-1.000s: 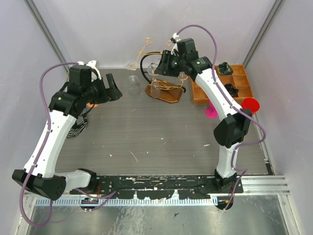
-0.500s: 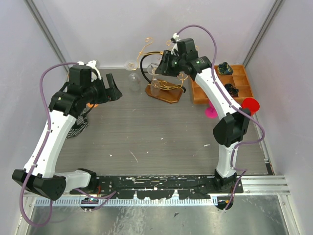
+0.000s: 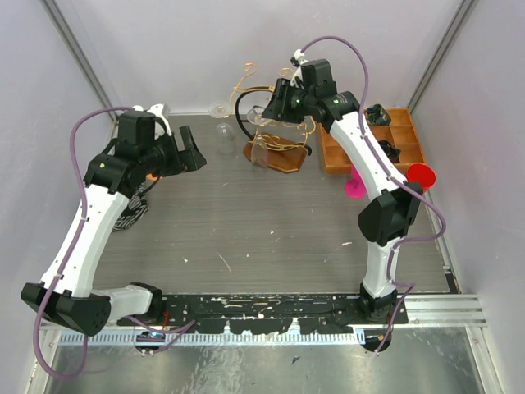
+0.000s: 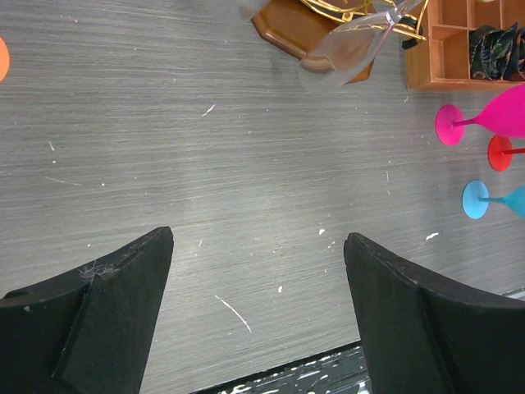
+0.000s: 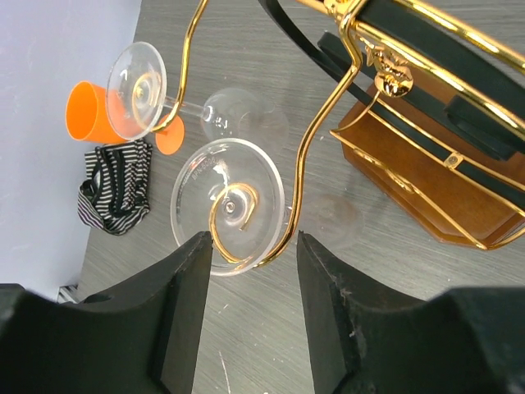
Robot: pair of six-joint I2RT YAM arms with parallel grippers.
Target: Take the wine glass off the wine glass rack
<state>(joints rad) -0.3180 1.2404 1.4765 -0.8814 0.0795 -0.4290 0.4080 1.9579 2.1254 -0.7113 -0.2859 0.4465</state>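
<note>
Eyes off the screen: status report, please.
Left pincer open, over table. Right pincer open, facing nearer glass. Glass still on rack, hooked by gold scroll.

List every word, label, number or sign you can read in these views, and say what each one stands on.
No text can be read in any view.
Wine glass: a faint pale mark near the rim of its foot, too blurred to read.
Rack: no lettering shows.
Tray: no lettering shows.
</note>
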